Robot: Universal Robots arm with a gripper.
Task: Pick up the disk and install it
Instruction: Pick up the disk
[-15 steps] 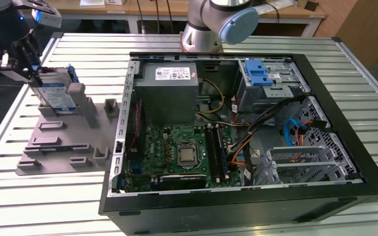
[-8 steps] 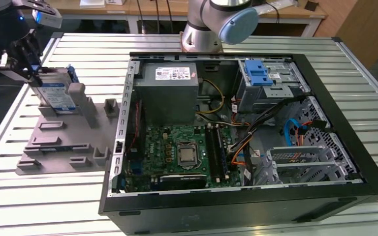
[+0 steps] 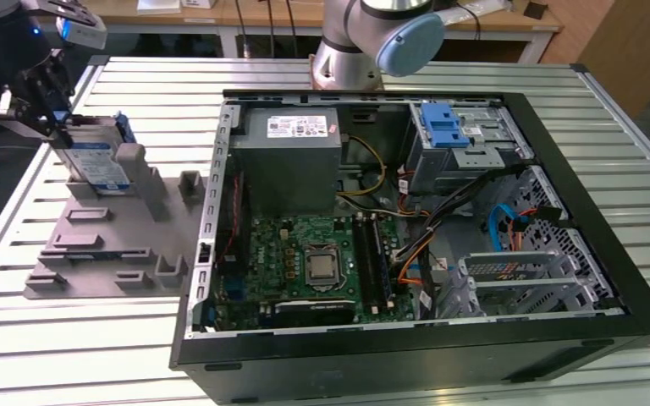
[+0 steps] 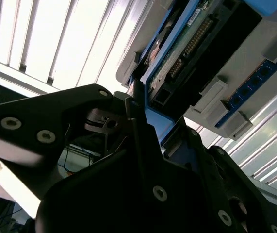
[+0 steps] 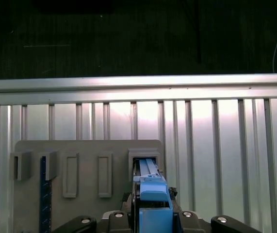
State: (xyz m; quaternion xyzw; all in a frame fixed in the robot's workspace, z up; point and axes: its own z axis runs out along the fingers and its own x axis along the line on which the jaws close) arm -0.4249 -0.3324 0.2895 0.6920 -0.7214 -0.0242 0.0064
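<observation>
The disk (image 3: pixel 94 161) stands on edge in a slot of the grey holder plate (image 3: pixel 99 254) at the exterior view's left, its white-and-blue label facing the exterior camera. My gripper (image 3: pixel 60 127) sits at the disk's upper far end, fingers on either side of it and shut on it. In the first wrist view the blue carrier of the disk (image 5: pixel 152 187) runs from between my gripper (image 5: pixel 153 216) into a slot of the plate (image 5: pixel 89 145). The second wrist view shows the disk (image 4: pixel 187 48) edge-on, with a dark finger (image 4: pixel 131 104) pressed against its blue rim.
An open computer case (image 3: pixel 596 338) lies on the slatted metal table (image 3: pixel 77 355) to the exterior view's right of the plate. Inside are a grey power supply (image 3: pixel 291 161), a motherboard (image 3: pixel 314 262) and a blue-latched silver drive cage (image 3: pixel 455 135). The arm's base (image 3: pixel 348 51) stands behind the case.
</observation>
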